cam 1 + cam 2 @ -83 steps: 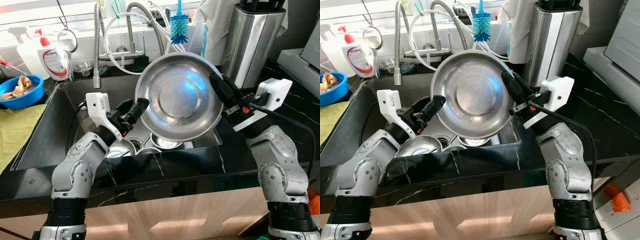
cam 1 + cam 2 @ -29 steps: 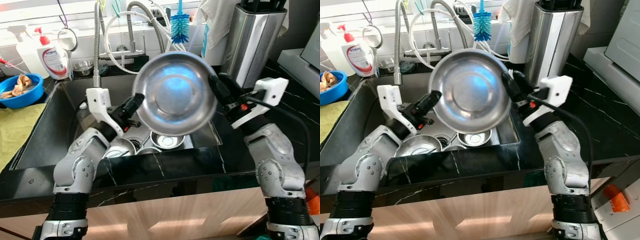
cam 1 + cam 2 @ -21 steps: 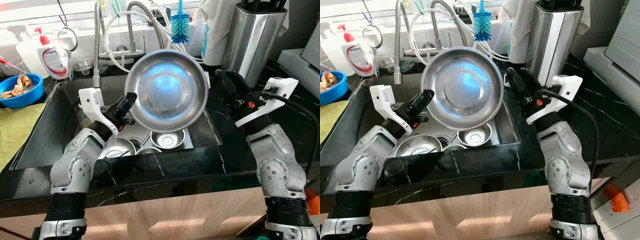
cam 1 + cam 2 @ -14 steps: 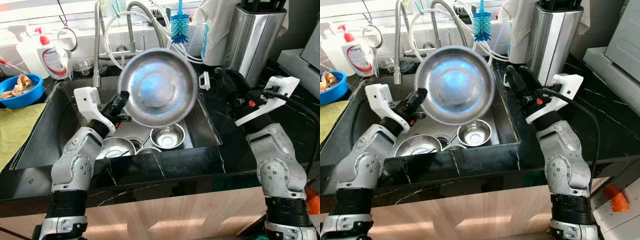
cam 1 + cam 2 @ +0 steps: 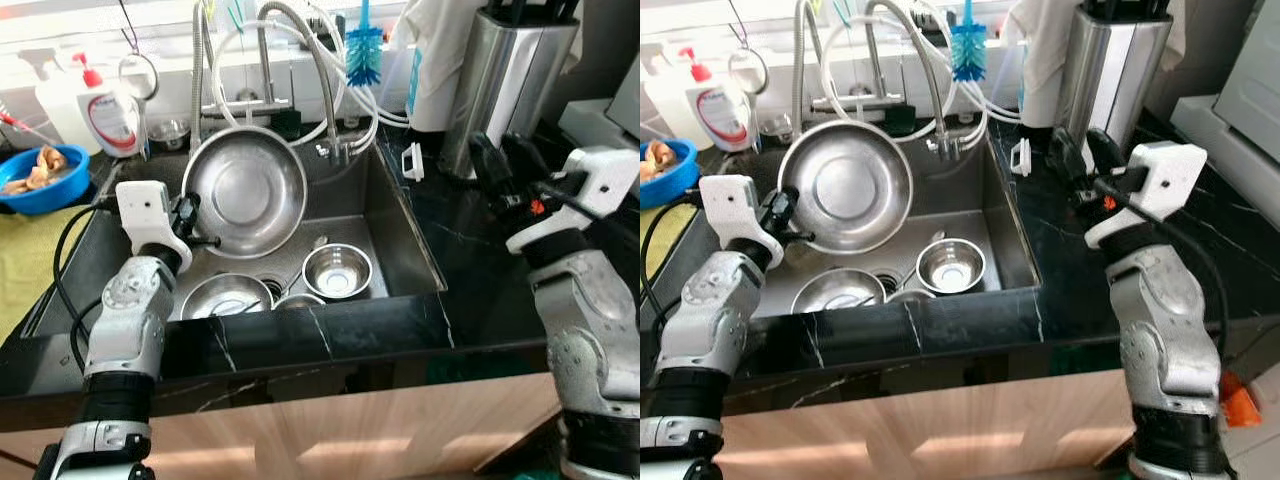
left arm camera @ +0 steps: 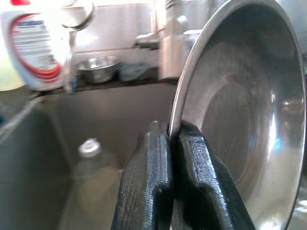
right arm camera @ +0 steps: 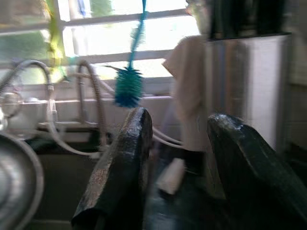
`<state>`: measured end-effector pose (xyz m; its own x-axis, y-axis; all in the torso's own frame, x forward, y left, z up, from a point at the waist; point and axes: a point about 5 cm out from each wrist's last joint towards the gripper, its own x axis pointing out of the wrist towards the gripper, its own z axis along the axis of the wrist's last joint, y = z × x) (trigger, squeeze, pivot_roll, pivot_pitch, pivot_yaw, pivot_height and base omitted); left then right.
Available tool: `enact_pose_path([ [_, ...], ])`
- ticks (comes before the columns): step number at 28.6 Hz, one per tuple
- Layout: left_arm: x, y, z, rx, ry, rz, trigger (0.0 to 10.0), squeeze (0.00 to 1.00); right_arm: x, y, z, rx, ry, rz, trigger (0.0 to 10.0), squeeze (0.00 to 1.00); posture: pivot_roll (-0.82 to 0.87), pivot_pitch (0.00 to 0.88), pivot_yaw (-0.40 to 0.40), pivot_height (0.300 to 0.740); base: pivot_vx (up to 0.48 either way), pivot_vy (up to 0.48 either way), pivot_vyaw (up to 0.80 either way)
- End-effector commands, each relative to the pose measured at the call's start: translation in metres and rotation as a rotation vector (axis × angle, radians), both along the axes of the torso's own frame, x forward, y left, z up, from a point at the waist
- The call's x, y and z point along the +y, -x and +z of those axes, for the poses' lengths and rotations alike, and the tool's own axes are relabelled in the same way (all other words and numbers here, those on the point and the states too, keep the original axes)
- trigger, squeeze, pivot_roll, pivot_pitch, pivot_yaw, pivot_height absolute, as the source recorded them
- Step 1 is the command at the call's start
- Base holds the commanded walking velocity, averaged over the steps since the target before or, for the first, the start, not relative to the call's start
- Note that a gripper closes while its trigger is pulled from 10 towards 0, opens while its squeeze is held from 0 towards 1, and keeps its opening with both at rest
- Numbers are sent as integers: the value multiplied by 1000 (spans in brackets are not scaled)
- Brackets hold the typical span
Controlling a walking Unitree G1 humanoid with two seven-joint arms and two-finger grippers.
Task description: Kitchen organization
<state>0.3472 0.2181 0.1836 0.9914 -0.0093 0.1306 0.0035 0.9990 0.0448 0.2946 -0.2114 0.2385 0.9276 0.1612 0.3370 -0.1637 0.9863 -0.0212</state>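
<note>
At the far left a blue bowl of scraps sits on the dark surface beside a soap bottle. Next comes the left hand, whose fingers are pressed together on the rim of the large steel bowl, pinching it at its lower left edge. The bowl is held tilted nearly upright over the sink, its hollow facing the robot, in front of the hose taps. Below it, on the sink floor, lie three smaller steel bowls: one at the left, a partly hidden one in the middle and one at the right. A blue bottle brush hangs behind. At the right, the right hand hovers over the surface near a steel canister, its fingers spread and holding nothing. The step in hand looks like carrying the large bowl, one-handed, toward a resting place. Next it needs a steady pinch, since the rim grip is narrow, and a clear spot to lower the bowl without knocking the taps.
</note>
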Motion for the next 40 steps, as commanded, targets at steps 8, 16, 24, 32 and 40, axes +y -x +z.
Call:
enact_pose_path([
  [8, 15, -6, -3, 12, -116, 50, 10000, 0, -31, 25, -25, 79, 1, -274, 10000, 0, -73, 0, 45, 740, 0, 0, 0],
  [16, 18, -11, -15, 48, -238, 68, 10000, 0, -10, 35, -62, 199, 38, -246, 10000, 0, -70, 0, 53, 740, 0, 0, 0],
  [24, 14, -16, -29, 117, -254, 57, 10000, 0, 1, 38, -64, 192, 32, -234, 10000, 0, -77, 0, 61, 740, 0, 0, 0],
  [32, 14, -17, -42, 190, -267, 54, 10000, 0, 3, 35, -63, 192, 36, -238, 10000, 0, -74, 0, 56, 740, 0, 0, 0],
  [40, 13, -16, -49, 223, -237, 40, 10000, 1000, 7, 33, -62, 188, 35, -224, 10000, 0, -72, 0, 51, 740, 0, 0, 0],
])
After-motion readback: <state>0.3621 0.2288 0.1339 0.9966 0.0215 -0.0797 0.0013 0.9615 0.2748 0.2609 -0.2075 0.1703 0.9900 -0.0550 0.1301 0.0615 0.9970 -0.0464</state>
